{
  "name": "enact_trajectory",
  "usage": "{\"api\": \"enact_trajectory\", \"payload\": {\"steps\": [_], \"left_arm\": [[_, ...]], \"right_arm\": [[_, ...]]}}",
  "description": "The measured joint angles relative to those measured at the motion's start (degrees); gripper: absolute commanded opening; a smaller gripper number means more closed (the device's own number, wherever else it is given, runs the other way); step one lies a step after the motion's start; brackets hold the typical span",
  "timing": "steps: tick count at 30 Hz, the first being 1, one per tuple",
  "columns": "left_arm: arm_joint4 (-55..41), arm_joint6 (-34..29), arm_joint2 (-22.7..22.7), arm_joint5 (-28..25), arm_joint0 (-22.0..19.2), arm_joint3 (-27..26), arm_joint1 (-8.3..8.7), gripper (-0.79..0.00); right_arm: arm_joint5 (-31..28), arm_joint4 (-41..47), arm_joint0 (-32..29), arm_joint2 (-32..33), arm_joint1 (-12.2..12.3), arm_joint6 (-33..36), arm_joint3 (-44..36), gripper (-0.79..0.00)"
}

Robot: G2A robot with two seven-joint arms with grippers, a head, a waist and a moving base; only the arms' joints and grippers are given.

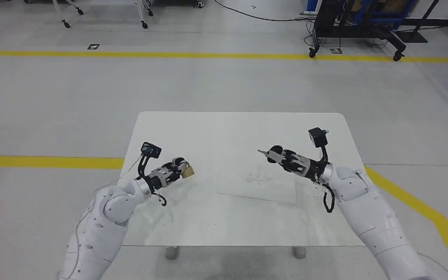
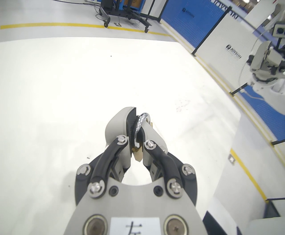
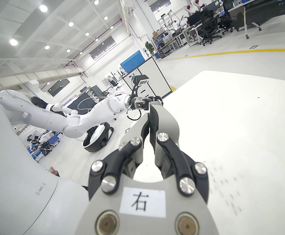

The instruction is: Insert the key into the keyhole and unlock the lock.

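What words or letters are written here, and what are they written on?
"左" is on the left label, at the base of the left gripper.
"右" is on the right label, at the base of the right gripper.
The white panel and the blue panel past the table each carry a logo and a brand word, not spelled out here.

Brass-gold padlock (image 1: 187,170) with shiny silver shackle (image 2: 141,120), thin silver metal key (image 1: 264,152), white tabletop (image 1: 231,133) faintly speckled near the right gripper (image 1: 271,154).
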Motion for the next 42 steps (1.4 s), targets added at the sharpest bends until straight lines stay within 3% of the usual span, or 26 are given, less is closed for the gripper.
{"api": "enact_trajectory", "payload": {"steps": [5, 9, 12, 17, 21, 31, 36, 42], "left_arm": [[-30.2, -12.5, 4.0, -7.4, -5.3, 11.2, -1.03, -0.785], [-48.9, -24.7, 7.2, -5.0, -8.6, 18.3, -1.85, -0.785], [-56.9, -31.6, 9.4, -1.2, -12.2, 24.0, -2.63, -0.785], [-60.3, -37.5, 13.7, 2.2, -19.6, 31.0, -4.64, -0.785], [-58.0, -38.8, 16.7, 1.5, -24.6, 34.1, -5.98, -0.785], [-57.9, -38.4, 16.8, 1.7, -24.4, 34.1, -5.98, -0.785], [-59.7, -30.4, 16.6, 12.3, -21.4, 32.8, -6.25, -0.785], [-63.1, -26.6, 18.4, 28.3, -22.9, 30.5, -7.58, -0.785]], "right_arm": [[1.0, 0.3, 1.3, -1.6, -0.8, -3.7, 2.3, -0.785], [0.8, -0.3, 2.7, -2.6, -1.4, -6.6, 4.3, -0.785], [2.2, -3.4, 4.0, -3.4, -2.1, -9.7, 5.1, -0.785], [5.5, -10.3, 5.3, -5.1, -3.3, -15.8, 5.3, -0.785], [7.0, -12.3, 5.8, -6.0, -3.9, -18.0, 4.6, -0.785], [7.1, -12.3, 5.8, -6.0, -3.9, -17.9, 4.5, -0.785], [12.3, -16.6, 6.4, -8.2, -4.4, -16.0, 1.9, -0.785], [15.5, -17.4, 6.8, -9.9, -5.0, -15.4, 0.5, -0.785]]}}
